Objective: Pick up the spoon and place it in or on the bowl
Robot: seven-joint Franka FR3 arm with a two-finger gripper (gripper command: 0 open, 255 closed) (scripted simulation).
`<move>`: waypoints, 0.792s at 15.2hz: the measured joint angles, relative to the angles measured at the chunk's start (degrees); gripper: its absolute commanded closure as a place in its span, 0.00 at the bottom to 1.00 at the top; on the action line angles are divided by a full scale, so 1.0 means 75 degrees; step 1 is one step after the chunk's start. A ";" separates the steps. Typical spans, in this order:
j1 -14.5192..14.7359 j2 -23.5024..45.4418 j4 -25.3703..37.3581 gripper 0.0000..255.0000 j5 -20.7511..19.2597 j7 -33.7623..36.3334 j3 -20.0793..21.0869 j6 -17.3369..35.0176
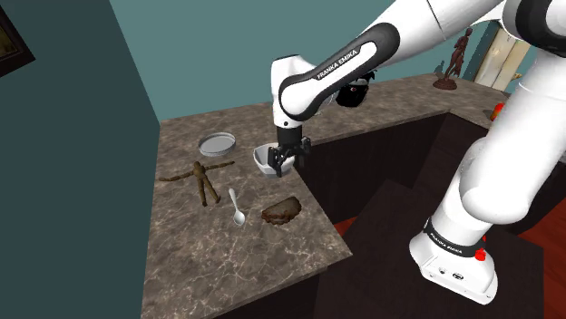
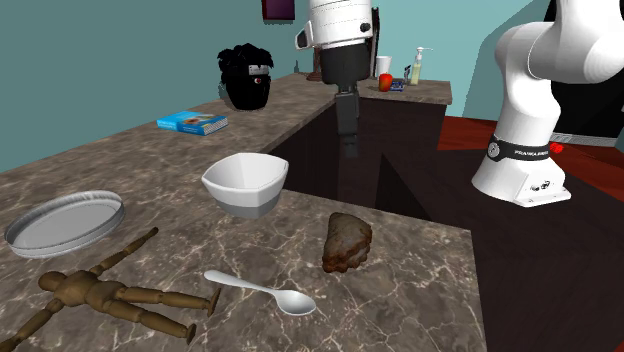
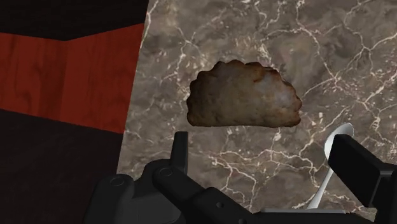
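Black two-finger gripper (image 1: 283, 163) hangs released above the brown, white-veined marble-look countertop (image 1: 190, 258), its fingers (image 3: 179, 150) standing well apart with only bare counter between them. Farthest from the gripper toward the shoulder view's left lies a round, shallow grey dish (image 1: 217, 143), flat on the counter and well apart from it. Next comes a brown jointed wooden figure (image 1: 200, 178), lying on its back with arms spread, also well clear of the gripper. Closer in, the light grey spoon (image 1: 236, 207) rests flat on the counter between the wooden figure and a brown lump, lower than the gripper in that view and not held. In the wrist view its rounded end (image 3: 337, 137) shows close by one fingertip. Just beside the gripper sits the white, squarish bowl (image 1: 268, 160), upright, and the fingers overlap its rim on the shoulder view's right. The brown, crusty half-round lump (image 3: 245, 94) lies on the counter ahead of the fingers, near the counter's edge and apart from the spoon. Toward the shoulder view's right of the gripper, farther along the counter, stands a black rounded object (image 1: 356, 91), and beyond that, far from the gripper, a dark brown figurine (image 1: 451, 59) stands upright.
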 measured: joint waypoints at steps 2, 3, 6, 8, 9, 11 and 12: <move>0.0049 0.0528 0.0269 0.00 0.0008 0.0229 0.0055 0.0334; 0.0061 0.0840 0.0469 0.00 -0.0009 0.0324 0.0061 0.0480; 0.0197 0.1724 0.1161 0.00 -0.0067 0.0754 0.0120 0.0799; 0.0278 0.2264 0.1604 0.00 -0.0103 0.0986 0.0122 0.0974; 0.0332 0.2536 0.1841 0.00 -0.0123 0.1116 0.0122 0.1052; 0.0423 0.3078 0.2386 0.00 -0.0168 0.1341 0.0098 0.1131; 0.0467 0.3393 0.2690 0.00 -0.0194 0.1438 0.0077 0.1179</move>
